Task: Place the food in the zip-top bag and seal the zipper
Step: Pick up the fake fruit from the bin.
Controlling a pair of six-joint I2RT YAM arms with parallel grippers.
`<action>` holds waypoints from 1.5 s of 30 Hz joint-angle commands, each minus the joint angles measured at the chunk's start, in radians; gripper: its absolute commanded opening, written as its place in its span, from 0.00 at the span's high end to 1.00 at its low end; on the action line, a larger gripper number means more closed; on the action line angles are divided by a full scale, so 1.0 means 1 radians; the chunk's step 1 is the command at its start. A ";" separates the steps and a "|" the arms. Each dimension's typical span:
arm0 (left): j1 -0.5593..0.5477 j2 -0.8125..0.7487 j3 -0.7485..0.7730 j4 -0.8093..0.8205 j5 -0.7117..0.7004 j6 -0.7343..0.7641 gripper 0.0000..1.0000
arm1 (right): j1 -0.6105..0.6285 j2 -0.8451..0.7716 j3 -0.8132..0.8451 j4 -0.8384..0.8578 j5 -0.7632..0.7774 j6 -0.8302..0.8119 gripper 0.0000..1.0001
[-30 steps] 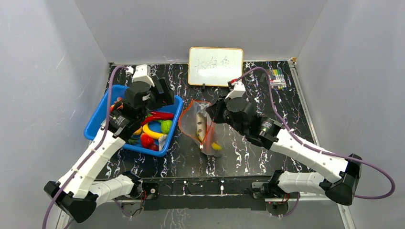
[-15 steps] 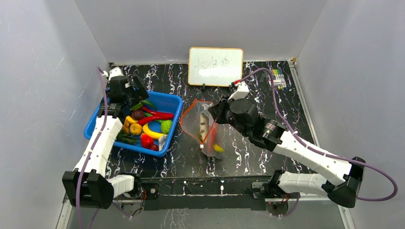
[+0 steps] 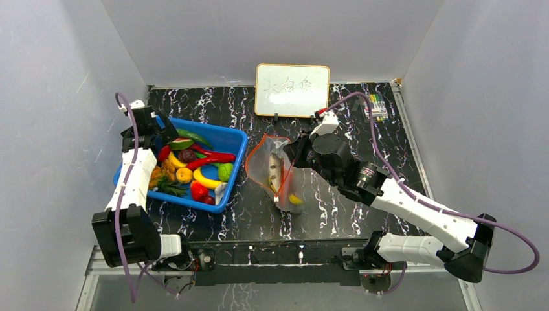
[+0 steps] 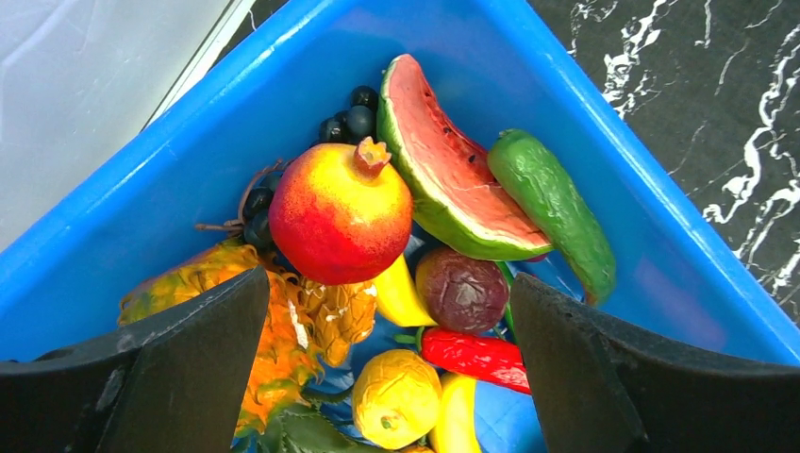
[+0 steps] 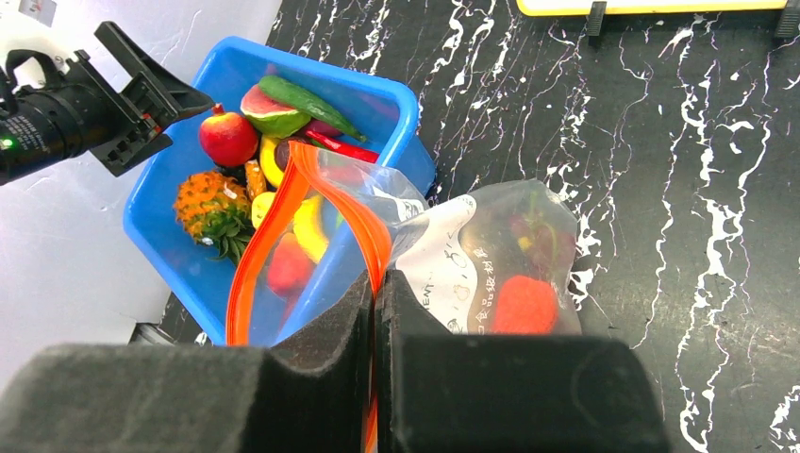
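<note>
The left gripper [image 4: 387, 283] hangs with its jaws spread wide and nothing between them, over the far left corner of the blue basket [image 4: 189, 160]. Below it lie a pomegranate [image 4: 340, 212], a watermelon slice [image 4: 443, 179], a green cucumber [image 4: 552, 208] and a red chilli [image 4: 472, 354], among other food. The right gripper [image 5: 375, 283] is pressed together on the zipper [image 5: 368, 236], holding the zip-top bag [image 5: 472, 245] up with its mouth gaping, just right of the basket on the surface [image 3: 324, 220]. A red berry [image 5: 524, 304] and dark grapes [image 5: 533, 236] sit inside the bag.
</note>
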 commanded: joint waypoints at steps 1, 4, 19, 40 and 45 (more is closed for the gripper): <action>0.018 0.030 -0.001 0.018 -0.023 0.048 0.02 | 0.000 -0.018 0.014 0.060 0.022 -0.012 1.00; 0.036 0.059 -0.009 0.024 -0.026 0.050 0.02 | 0.001 -0.019 0.014 0.062 0.018 -0.015 1.00; 0.114 0.177 0.003 0.059 0.088 0.017 0.10 | 0.001 -0.033 0.000 0.083 0.005 -0.031 1.00; 0.120 0.096 -0.005 0.000 0.232 -0.015 0.51 | 0.000 -0.089 -0.038 0.075 0.016 -0.013 1.00; 0.120 0.040 -0.008 -0.054 0.246 -0.043 0.51 | 0.001 -0.086 -0.038 0.070 0.024 -0.012 1.00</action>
